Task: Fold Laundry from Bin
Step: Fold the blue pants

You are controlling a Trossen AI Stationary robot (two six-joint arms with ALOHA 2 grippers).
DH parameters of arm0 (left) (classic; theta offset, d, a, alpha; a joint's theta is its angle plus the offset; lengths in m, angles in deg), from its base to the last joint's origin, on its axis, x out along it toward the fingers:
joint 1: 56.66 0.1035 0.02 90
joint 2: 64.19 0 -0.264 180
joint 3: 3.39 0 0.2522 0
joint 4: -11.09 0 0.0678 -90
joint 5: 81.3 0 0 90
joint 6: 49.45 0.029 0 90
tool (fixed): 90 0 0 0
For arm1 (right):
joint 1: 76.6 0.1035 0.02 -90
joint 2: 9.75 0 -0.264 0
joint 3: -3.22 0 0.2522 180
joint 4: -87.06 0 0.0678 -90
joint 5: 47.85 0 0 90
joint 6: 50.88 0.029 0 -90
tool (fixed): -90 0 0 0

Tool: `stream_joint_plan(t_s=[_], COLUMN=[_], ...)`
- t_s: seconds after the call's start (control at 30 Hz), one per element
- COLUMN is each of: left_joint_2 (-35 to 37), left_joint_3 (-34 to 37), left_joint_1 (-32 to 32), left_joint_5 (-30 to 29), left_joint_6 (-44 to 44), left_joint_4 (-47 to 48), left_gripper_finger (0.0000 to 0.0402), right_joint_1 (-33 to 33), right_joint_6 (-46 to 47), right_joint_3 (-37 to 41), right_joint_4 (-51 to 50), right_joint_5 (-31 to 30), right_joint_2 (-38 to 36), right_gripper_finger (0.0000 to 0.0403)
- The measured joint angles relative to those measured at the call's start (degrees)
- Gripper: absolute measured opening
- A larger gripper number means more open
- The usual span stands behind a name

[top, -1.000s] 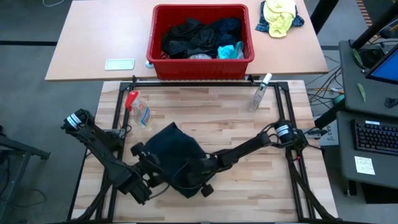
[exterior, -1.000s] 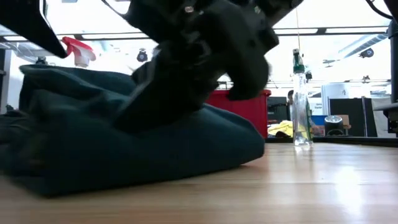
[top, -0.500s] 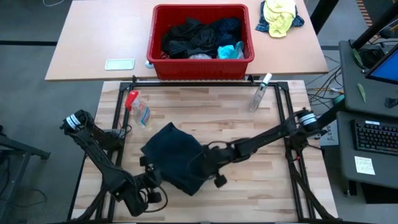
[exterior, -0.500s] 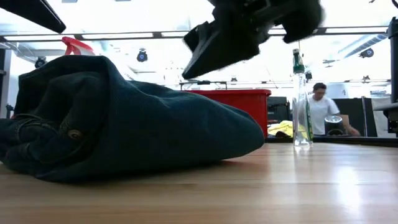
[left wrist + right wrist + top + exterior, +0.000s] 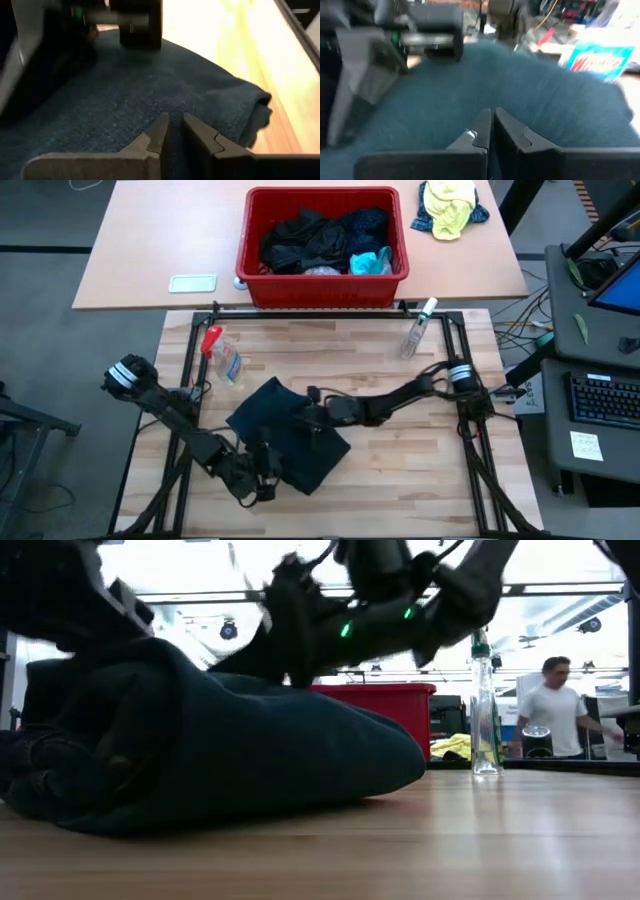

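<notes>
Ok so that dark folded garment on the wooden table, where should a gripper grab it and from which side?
Probably the rolled fold edge of the dark garment, the thick rounded lip lying against the wooden table. It bulges up there, giving fingers something to close around, whereas the broad top is flat and smooth. Come in low from the table side. The left gripper and right gripper are both over the cloth, holding nothing.

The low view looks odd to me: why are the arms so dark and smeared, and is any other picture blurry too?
Low view: bright ceiling lights behind silhouette the arms; they smear. Right wrist view: soft throughout, the dark garment blurred. Left wrist view: table glares pale. High view: evenly lit.
</notes>
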Motion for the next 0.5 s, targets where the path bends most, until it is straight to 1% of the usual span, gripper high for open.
stream_joint_plan(t_s=[0.03, 0.1, 0.2, 0.3, 0.5], left_joint_2=[0.0, 0.09, 0.15, -0.22, -1.29], left_joint_3=[1.19, 2.78, 4.84, 6.4, 6.36], left_joint_1=[0.0, -0.14, -0.28, -0.47, -0.81], left_joint_5=[1.0, 1.83, 2.58, 3.6, 4.07], left_joint_6=[-0.23, -3.05, -8.34, -11.87, -14.08], left_joint_4=[-1.66, -1.64, -1.28, -2.4, -2.77], left_gripper_finger=[0.0036, 0.0036, 0.0036, 0.0036, 0.0036], right_joint_1=[-0.13, -0.7, -1.8, -2.8, -4.95], right_joint_6=[0.18, 0.97, 3.0, 4.82, 5.04], right_joint_3=[-1.52, -3.42, -4.67, -4.36, -3.28], right_joint_4=[0.22, 0.6, 1.39, 0.94, -0.35], right_joint_5=[-0.45, -1.84, -2.37, -2.93, -2.86], right_joint_2=[1.96, 4.82, 7.2, 7.4, 6.15], right_gripper_finger=[0.0012, 0.0012, 0.0012, 0.0012, 0.0012])
